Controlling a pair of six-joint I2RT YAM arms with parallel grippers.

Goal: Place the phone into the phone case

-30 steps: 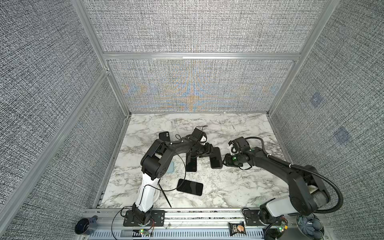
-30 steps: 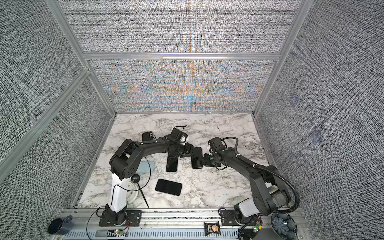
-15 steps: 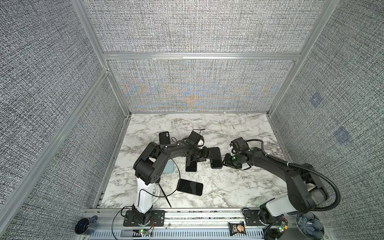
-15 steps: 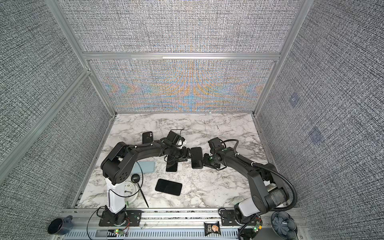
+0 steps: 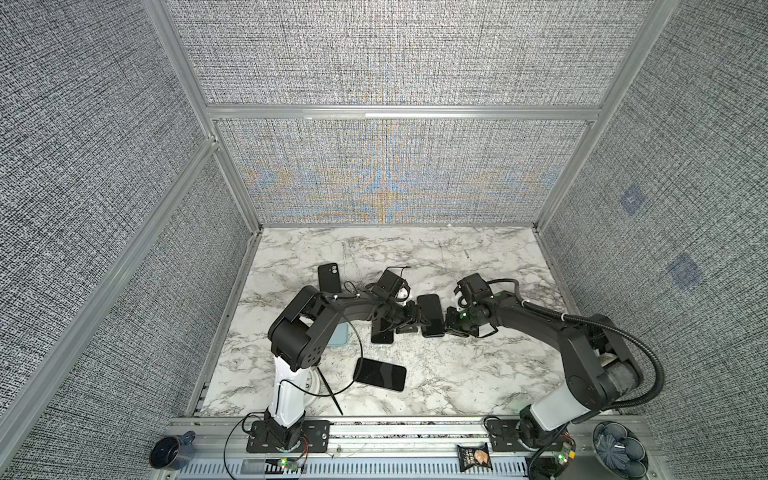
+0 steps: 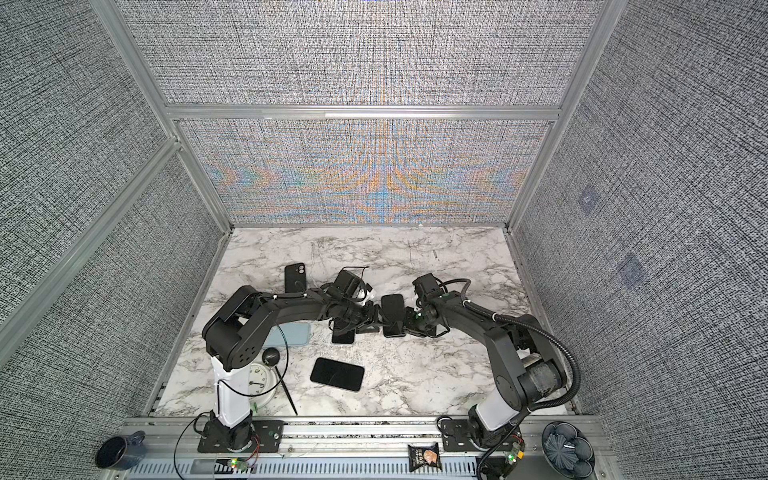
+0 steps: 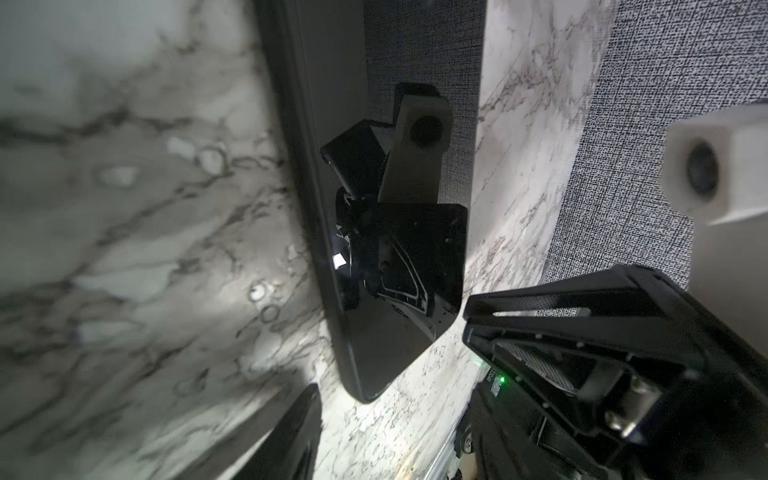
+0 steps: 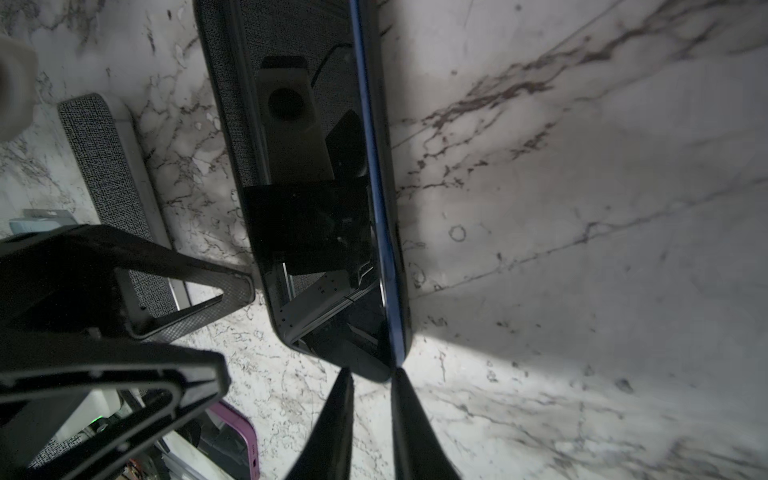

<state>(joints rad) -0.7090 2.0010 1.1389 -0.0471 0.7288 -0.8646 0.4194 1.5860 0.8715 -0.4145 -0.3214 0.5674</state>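
While right end effector point(image 8: 371, 374) pinches phone point(image 5: 430, 314), left end effector point(image 5: 414, 322) open alongside; second handset point(image 5: 381, 336) beneath it

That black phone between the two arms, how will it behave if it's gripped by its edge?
Probably stiff: the phone looks like a straight, rigid slab. Likely slippery: its glossy screen mirrors its surroundings, and the right fingers flank only its thin end. Lying flat, it may tilt if lifted.

top views: bright, even, moiré on back wall point(image 5: 386, 174) | wrist views: dim, edge blur, mirror-like phone point(image 7: 374, 208)
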